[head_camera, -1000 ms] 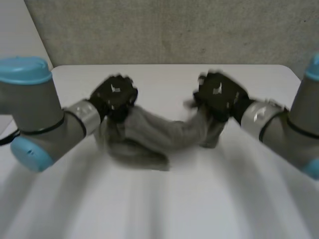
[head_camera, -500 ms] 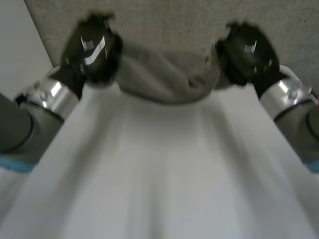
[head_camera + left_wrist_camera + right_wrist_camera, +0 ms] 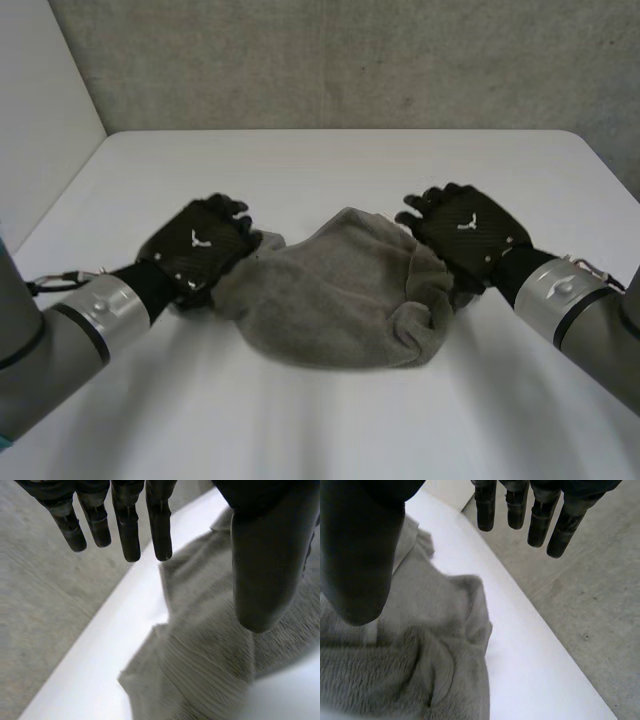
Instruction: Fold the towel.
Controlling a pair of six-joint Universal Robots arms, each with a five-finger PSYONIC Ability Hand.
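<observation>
A grey towel (image 3: 340,290) lies bunched in a heap on the white table (image 3: 330,160), between my two hands. My left hand (image 3: 200,248) rests at the towel's left edge, back upward. In the left wrist view its fingers (image 3: 127,527) are straight and spread, with the thumb (image 3: 262,570) apart above the towel (image 3: 200,655), holding nothing. My right hand (image 3: 465,232) sits at the towel's right edge. Its fingers (image 3: 537,517) are straight too, the thumb (image 3: 360,560) clear of the cloth (image 3: 415,665) below.
A grey wall (image 3: 350,60) stands behind the table's far edge. White table surface lies in front of the towel (image 3: 320,430) and beyond it.
Both hands held the towel and swung it up and forward, then came back down. Now the towel lies on the table and both hands have opened and let it go.
</observation>
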